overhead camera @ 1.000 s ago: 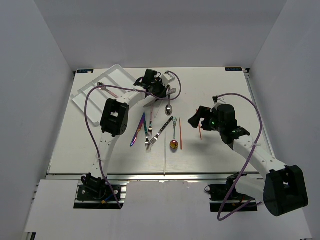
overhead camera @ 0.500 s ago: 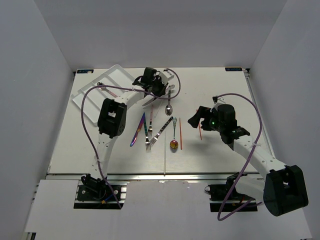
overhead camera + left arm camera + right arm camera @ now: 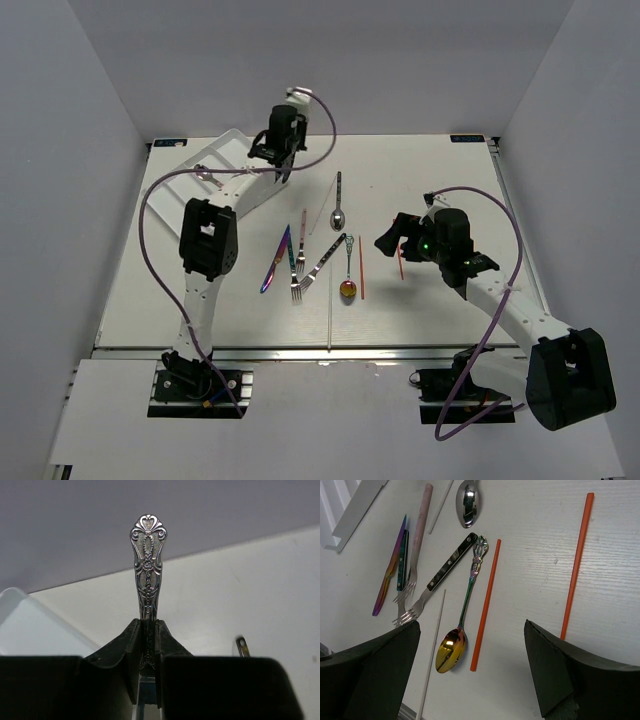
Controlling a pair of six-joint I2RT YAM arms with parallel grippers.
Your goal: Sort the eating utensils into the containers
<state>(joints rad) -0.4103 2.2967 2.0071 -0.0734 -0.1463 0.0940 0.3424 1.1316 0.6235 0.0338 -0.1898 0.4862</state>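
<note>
1. A white table [image 3: 450, 180] sits inside plain grey walls [image 3: 90, 150]. The white tray [image 3: 228, 148] is in the far left corner.
2. The left gripper [image 3: 283, 132] is up over the far edge next to the tray, clamped on an ornate silver handle [image 3: 148, 565]. The handle stands upright between the fingers [image 3: 131, 645], which looks like a carry towards a tray slot.
3. The right gripper [image 3: 393, 238] hangs with its jaws spread wide and nothing between them. It is above the right red stick [image 3: 400, 264], likely lined up to pick that one.
4. Unsorted pieces lie loose mid-table:
   - a silver spoon [image 3: 466, 500]
   - a pink fork [image 3: 417, 540]
   - a black-handled fork [image 3: 445, 570]
   - a rainbow knife [image 3: 390, 572]
   - a gold-bowled spoon [image 3: 451, 650]
   - a second red stick [image 3: 485, 605]
5. Hidden or unclear:
   - The held piece's working end sits below the left fingers, so I cannot tell whether it is a spoon or a fork.
   - From above, the gripper covers it.
   - The left arm crosses the tray, and what is in its slots is too small to make out.
   - A thin pale line [image 3: 432, 655] beside the gold-bowled spoon could be a stick or a seam.
   - The right wrist view shows only a corner of the tray.
</note>
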